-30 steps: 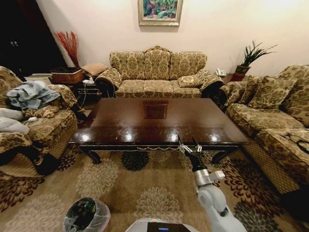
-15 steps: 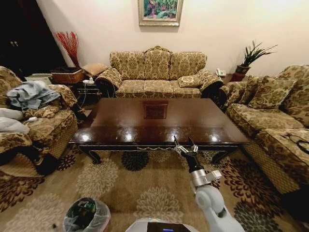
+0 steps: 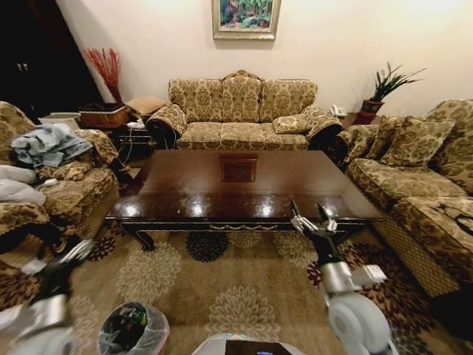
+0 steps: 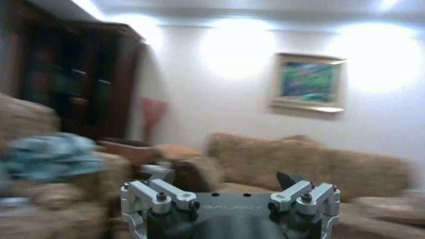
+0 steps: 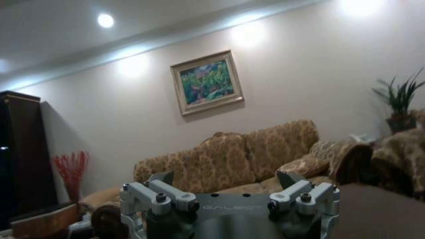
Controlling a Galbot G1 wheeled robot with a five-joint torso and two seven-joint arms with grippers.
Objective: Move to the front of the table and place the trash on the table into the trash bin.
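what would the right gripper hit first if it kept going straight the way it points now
Probably the table. The open right gripper hangs at its near edge, aimed forward and up over the top; beyond that lies the sofa. Depth is unclear.

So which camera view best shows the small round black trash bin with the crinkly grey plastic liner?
The head view: the small round black trash bin with its crinkly grey liner stands on the patterned carpet, near the left gripper. The left and right wrist views look across the room at sofas and wall instead.
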